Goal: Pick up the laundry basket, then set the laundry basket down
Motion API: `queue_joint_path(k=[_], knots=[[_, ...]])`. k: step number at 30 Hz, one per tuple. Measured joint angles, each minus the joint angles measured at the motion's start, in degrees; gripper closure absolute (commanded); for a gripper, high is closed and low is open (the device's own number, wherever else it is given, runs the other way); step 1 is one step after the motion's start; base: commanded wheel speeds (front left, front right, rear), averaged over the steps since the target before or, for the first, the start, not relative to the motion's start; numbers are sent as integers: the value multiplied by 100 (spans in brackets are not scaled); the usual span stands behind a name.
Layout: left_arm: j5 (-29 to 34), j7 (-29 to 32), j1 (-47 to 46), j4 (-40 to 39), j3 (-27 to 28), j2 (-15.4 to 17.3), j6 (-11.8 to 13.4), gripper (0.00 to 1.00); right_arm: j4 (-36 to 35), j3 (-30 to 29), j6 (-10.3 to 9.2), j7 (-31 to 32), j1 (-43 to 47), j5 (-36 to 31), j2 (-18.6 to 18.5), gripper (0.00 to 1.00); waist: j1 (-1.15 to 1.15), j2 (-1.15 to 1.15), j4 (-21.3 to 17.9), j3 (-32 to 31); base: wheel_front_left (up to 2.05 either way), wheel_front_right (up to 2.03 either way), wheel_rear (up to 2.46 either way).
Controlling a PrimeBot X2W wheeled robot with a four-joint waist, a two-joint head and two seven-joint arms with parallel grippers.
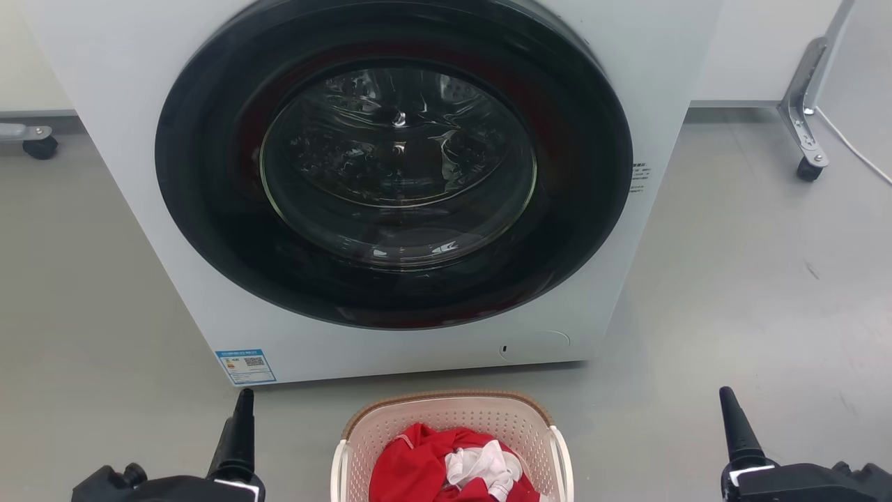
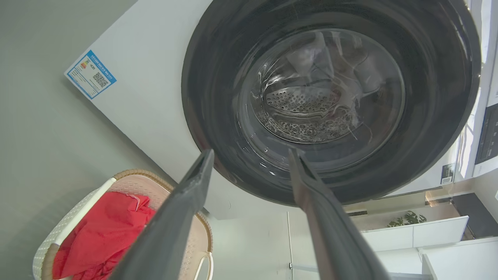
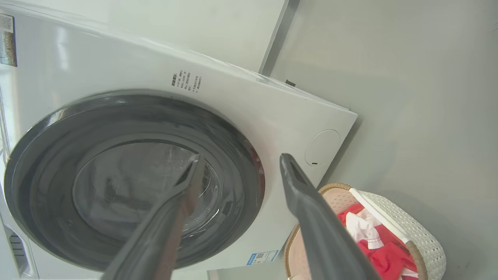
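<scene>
Laundry basket (image 1: 446, 399), bottom centre, stands between the left claw (image 2: 251, 155) and right claw (image 3: 241, 159), both spread, probably poised to take its white side handles (image 1: 339, 467).

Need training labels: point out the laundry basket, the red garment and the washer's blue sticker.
laundry basket (image 1: 446, 396), head view, brown far rim.
red garment (image 1: 411, 467), head view, middle of the cloth.
blue sticker (image 1: 246, 367), head view, its centre.

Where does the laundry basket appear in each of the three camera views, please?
Head view: laundry basket at bottom centre, before the washing machine.
Left wrist view: basket at lower left corner.
Right wrist view: basket at lower right corner.
Shared landmark: the blue label on the machine's lower front corner.
</scene>
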Motion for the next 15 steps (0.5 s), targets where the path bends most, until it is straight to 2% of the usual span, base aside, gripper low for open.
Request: queue_joint_path(k=[15], knots=[[1818,-320,4,-209,-352,73,203,0,-103,458,-211,-307,-10,-1621,-36,0,0,0,-6,-21,0,0,0]])
